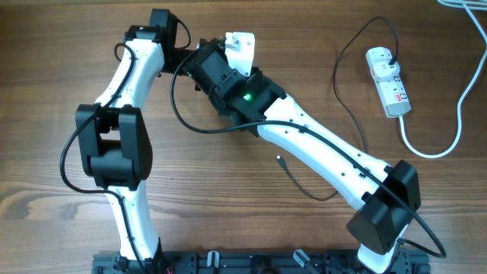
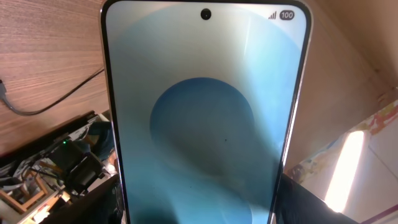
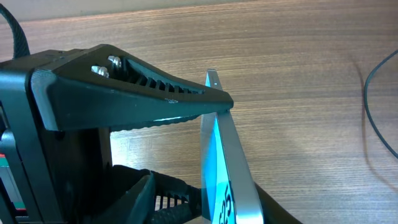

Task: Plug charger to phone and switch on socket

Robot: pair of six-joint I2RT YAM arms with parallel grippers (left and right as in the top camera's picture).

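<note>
At table (image 1: 46, 190), one phone (image 2: 205, 124) (lit), one charger (image 1: 338, 68), one socket (image 1: 388, 80)

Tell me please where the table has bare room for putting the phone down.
Free: the table between the left arm and the charger tip, and its near-left corner beside that arm. Crowded: the far right, where socket, charger cable and white cord lie; the far middle, under the right arm.

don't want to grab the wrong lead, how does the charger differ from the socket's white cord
The charger is thin and black; the white cord is thicker and white. The charger ends in a loose plug tip on the table; the white cord loops off toward the frame's upper right. Both lead from the socket.
</note>
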